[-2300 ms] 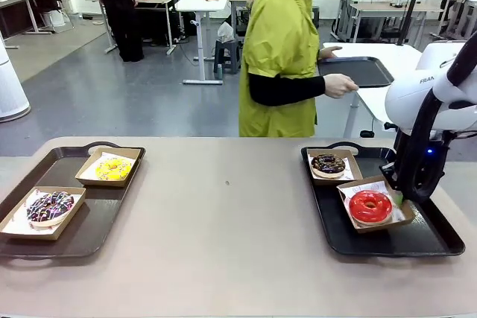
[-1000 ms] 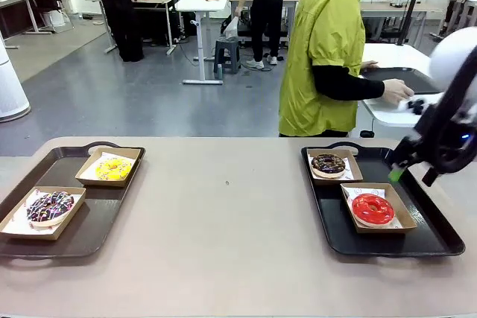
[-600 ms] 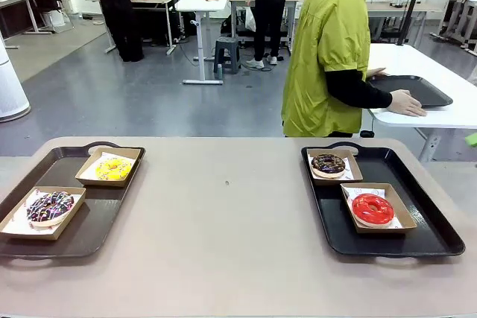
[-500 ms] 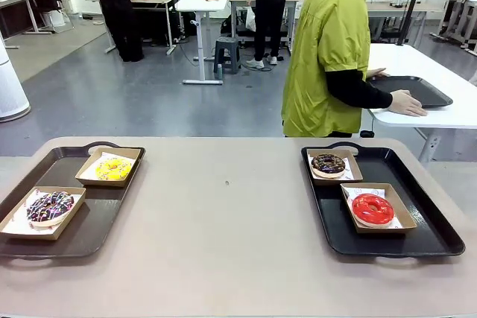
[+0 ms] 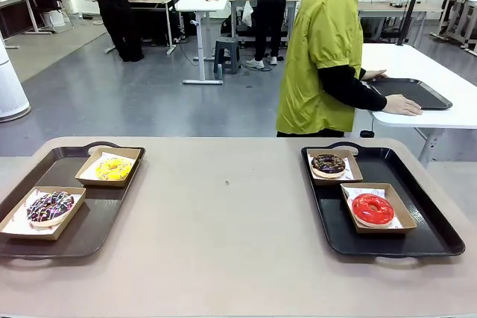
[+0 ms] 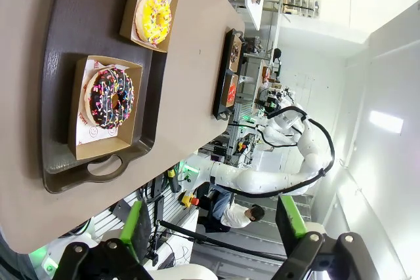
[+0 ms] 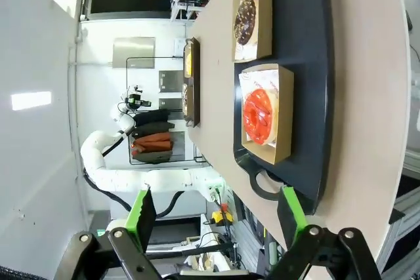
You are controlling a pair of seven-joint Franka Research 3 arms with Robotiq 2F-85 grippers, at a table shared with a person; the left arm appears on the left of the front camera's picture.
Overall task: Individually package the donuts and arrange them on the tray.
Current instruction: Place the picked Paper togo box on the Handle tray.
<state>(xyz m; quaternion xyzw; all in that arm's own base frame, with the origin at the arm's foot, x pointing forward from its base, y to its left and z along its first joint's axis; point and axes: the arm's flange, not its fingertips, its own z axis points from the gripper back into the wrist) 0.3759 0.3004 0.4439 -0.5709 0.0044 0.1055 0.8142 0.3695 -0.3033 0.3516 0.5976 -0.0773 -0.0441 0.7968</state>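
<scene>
Each donut sits in its own open paper-lined box, two boxes per tray, so the pieces stay separate.

Left claw (image 6: 213,231): jaws spread wide, holding nothing, raised clear of the table. The sprinkled donut (image 6: 109,97) lies ahead of its fingers, in the box nearest the handle of the left tray (image 6: 72,18); the yellow donut (image 6: 153,19) is in the box beyond it.

Right claw (image 7: 216,218): jaws equally wide apart, also holding nothing, raised off the table edge. The red donut (image 7: 258,115) lies directly ahead of it on the right tray (image 7: 312,63); the chocolate donut (image 7: 245,20) sits farther on.

Judgement: packaging and arrangement appear complete.
</scene>
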